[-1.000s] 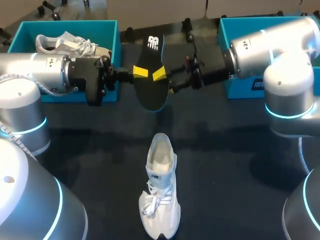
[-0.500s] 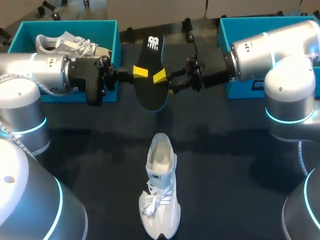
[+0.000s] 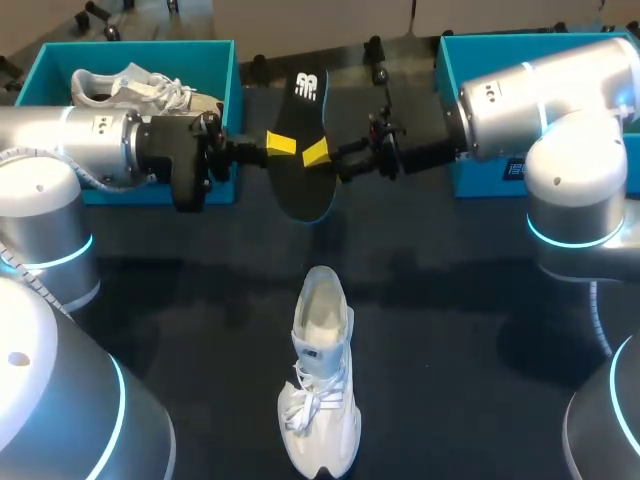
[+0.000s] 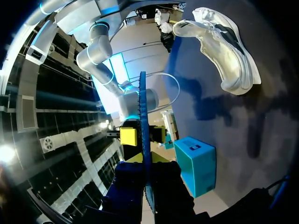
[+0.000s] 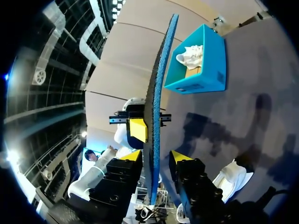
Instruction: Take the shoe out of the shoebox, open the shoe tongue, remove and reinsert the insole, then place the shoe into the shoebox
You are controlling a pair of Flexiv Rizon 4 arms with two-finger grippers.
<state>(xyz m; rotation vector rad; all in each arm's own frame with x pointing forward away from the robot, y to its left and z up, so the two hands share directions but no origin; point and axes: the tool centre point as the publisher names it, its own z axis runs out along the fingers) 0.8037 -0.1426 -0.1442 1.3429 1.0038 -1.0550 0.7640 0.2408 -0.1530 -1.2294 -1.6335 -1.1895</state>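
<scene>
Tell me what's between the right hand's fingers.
The black insole, edge-on, with a visible gap to one finger of the right hand; the right wrist view shows it.

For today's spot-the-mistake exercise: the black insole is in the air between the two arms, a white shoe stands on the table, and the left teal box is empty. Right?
Not quite. The left teal box is not empty: a second white shoe lies in it, as the head view shows. The rest holds.

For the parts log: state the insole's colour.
The insole is black with a white logo; head view.
</scene>
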